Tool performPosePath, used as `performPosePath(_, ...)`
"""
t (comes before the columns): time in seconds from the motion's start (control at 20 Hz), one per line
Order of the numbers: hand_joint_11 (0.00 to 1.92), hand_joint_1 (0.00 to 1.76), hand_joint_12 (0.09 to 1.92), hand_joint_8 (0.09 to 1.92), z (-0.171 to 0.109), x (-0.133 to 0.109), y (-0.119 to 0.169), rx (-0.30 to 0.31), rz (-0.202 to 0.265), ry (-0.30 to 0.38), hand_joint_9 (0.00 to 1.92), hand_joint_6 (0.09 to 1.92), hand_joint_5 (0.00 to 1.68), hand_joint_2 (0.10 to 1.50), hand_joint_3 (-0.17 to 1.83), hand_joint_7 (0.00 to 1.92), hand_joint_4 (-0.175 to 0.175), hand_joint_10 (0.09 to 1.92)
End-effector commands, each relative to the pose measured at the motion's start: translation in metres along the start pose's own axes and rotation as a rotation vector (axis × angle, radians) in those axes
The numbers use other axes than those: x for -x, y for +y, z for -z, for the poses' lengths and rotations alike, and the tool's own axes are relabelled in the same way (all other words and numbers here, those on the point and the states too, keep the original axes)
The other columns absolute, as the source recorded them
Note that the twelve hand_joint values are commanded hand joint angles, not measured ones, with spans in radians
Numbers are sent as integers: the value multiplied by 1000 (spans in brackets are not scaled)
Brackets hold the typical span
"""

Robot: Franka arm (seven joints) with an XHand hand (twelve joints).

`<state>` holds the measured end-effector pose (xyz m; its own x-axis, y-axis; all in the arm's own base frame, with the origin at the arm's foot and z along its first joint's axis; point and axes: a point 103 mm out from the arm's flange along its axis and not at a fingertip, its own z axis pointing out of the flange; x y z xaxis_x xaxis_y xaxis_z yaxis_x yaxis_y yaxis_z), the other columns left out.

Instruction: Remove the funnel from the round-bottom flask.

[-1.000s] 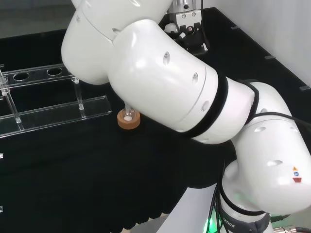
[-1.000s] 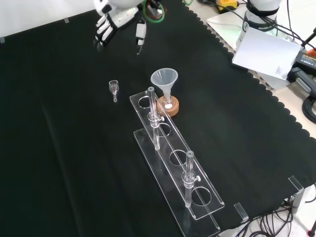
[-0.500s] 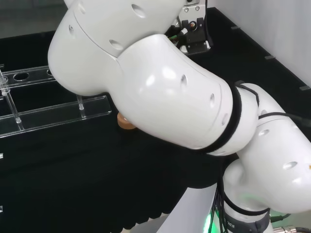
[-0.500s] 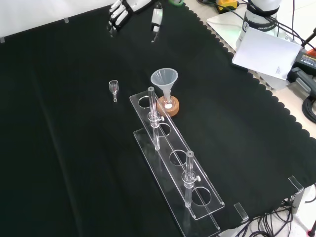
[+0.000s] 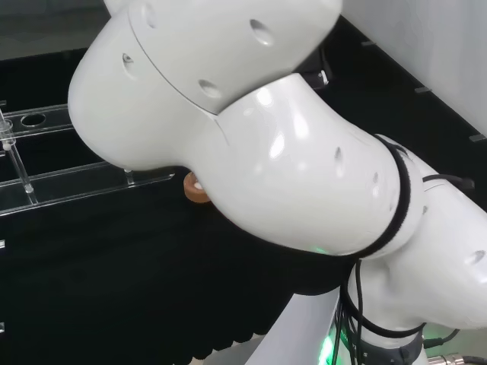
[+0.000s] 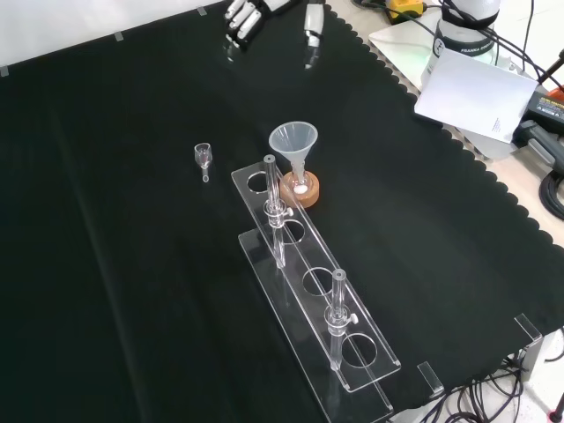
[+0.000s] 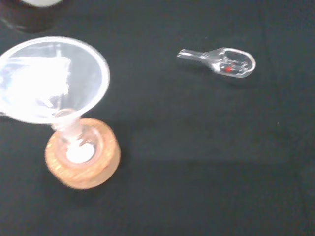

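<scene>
In the front view, the nearest thing is a clear plastic rack (image 6: pixel 315 328) with round holes, which runs from the lower right up toward the middle of the cloth. Two clear posts hold up its top plate: one post (image 6: pixel 337 319) near the lower end and another post (image 6: pixel 272 204) near the upper end.

Just behind the upper end of the rack stands the cork ring (image 6: pixel 302 189). On it sits the round-bottom flask (image 6: pixel 300 184), which is clear and hard to see; mostly its neck and something white at the bottom are visible. The funnel (image 6: pixel 293 141) is in the neck of the flask, upright, with its wide mouth up. In the wrist view the funnel (image 7: pixel 51 81) stands with its stem in the flask, above the cork ring (image 7: pixel 83 160).

To the left of the funnel in the front view, well apart from it, a small glass scoop (image 6: pixel 204 156) lies on the black cloth (image 6: pixel 106 264). The wrist view shows it (image 7: pixel 224 61) lying on its side.

Farthest, at the top edge of the front view, is the hand (image 6: pixel 264 12). Its fingers (image 6: pixel 238 21) are spread and quite straight, the thumb (image 6: pixel 313 24) stands apart from them, and it holds nothing. It is well apart from the funnel.

In the head view the white links of the arm (image 5: pixel 251 137) cover most of the bench; a small part of the cork ring (image 5: pixel 195 189) and the rack (image 5: pixel 68 179) are visible to their left.
</scene>
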<state>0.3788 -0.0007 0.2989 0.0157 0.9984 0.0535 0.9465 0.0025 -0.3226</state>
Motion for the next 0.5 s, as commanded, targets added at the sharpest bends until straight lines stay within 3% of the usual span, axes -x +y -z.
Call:
performPosePath(0.05,266,558,1396,651,-12,-21,-29,-64,3,62,525,87,310,723,373,150,-35,478)
performPosePath(0.35,297,463,1436,672,-24,-39,-26,-127,34,103,299,87,224,709,261,39,-58,762)
performPosePath(0.5,254,437,1464,585,-34,-47,-19,-154,41,95,206,87,166,709,210,4,-63,816)
